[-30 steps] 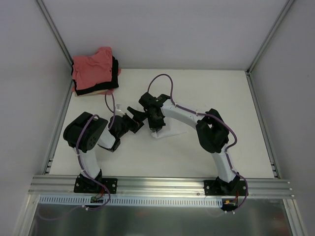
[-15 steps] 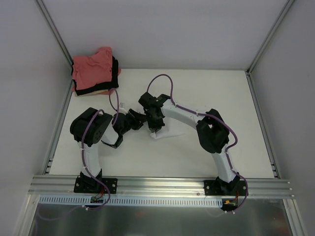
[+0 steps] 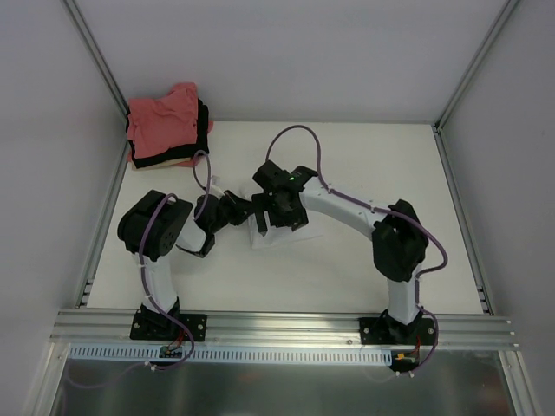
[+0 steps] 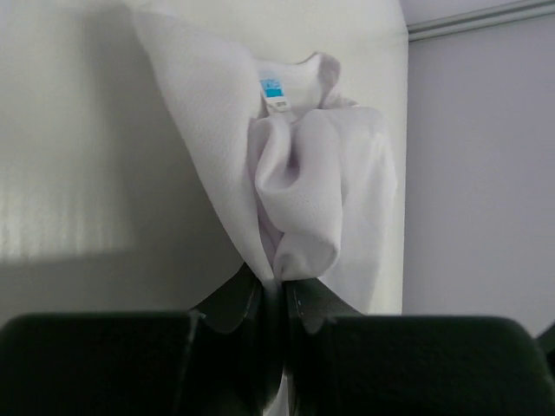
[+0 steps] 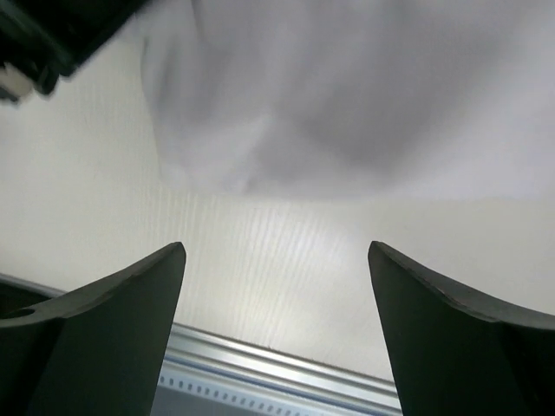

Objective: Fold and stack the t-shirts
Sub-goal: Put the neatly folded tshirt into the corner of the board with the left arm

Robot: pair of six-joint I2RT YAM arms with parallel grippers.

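Note:
A crumpled white t-shirt [image 3: 286, 236] lies on the table's middle, between the two arms. My left gripper [image 3: 251, 211] is shut on a bunched fold of the white t-shirt [image 4: 321, 191]; its blue neck label [image 4: 273, 90] shows further up. In the left wrist view the left gripper [image 4: 281, 282] pinches the cloth tight. My right gripper [image 3: 276, 223] hovers over the shirt, open. In the right wrist view the right gripper [image 5: 277, 251] holds nothing, and the white t-shirt [image 5: 347, 87] lies beyond its fingertips. A folded stack has a salmon-pink t-shirt [image 3: 163, 121] on top, a black one [image 3: 201, 132] and a cream one [image 3: 152, 162] beneath.
The stack sits in the back left corner against the frame post [image 3: 100, 74]. A metal rail [image 3: 286, 328] runs along the near table edge, also seen as the rail [image 5: 286, 373] in the right wrist view. Bare white table [image 3: 381, 165] lies to the right.
My left gripper has reached the white shirt and shut on a fold. My right gripper has let go and opened, and its arm has swung rightward. The shirt has spread slightly leftward.

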